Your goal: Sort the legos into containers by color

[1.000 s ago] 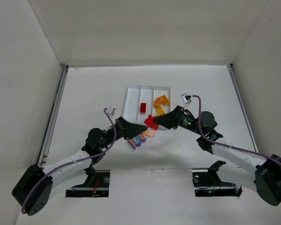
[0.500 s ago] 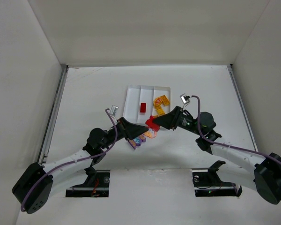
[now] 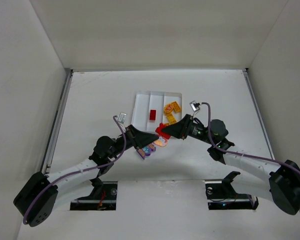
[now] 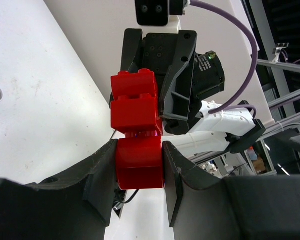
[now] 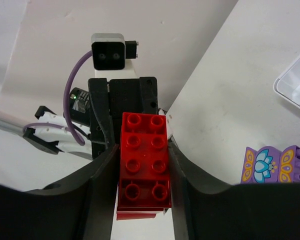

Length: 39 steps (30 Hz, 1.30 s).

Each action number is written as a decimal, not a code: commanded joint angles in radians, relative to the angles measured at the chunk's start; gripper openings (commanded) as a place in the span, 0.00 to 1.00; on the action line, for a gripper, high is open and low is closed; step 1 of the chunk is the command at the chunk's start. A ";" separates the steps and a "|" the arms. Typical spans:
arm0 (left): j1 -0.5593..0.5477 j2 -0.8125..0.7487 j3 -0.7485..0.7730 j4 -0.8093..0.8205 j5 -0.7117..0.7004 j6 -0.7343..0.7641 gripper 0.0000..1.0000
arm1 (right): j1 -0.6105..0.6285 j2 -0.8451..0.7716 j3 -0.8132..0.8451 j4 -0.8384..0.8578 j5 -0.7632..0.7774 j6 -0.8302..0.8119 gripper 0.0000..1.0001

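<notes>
A red lego stack (image 3: 162,131) hangs above the table just in front of the white tray (image 3: 140,102), held from both sides. My left gripper (image 3: 155,136) is shut on its lower red piece (image 4: 139,167). My right gripper (image 3: 168,131) is shut on the upper red studded brick (image 5: 144,150), which also shows in the left wrist view (image 4: 135,100). One red brick (image 3: 152,114) lies in the tray's middle compartment. Yellow-orange bricks (image 3: 171,108) lie in the right compartment. Purple printed bricks (image 3: 146,150) lie on the table under the grippers and show in the right wrist view (image 5: 275,164).
An orange-pink piece (image 3: 160,142) lies next to the purple bricks. A tray corner (image 5: 296,86) shows at the right of the right wrist view. White walls stand around the table on three sides.
My right wrist has edged a little to the left, closer to the left gripper. The red stack stays gripped in my left gripper at about the same spot, and my right gripper has just closed on it.
</notes>
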 commanded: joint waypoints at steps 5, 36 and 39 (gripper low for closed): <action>-0.022 0.009 0.039 0.088 0.006 0.024 0.19 | -0.037 -0.045 -0.006 0.091 0.009 0.012 0.33; 0.060 0.763 0.787 -0.487 -0.707 0.550 0.21 | -0.200 -0.319 -0.100 -0.305 0.210 -0.212 0.36; 0.059 0.857 0.873 -0.503 -0.757 0.616 0.21 | -0.206 -0.342 -0.109 -0.330 0.213 -0.222 0.36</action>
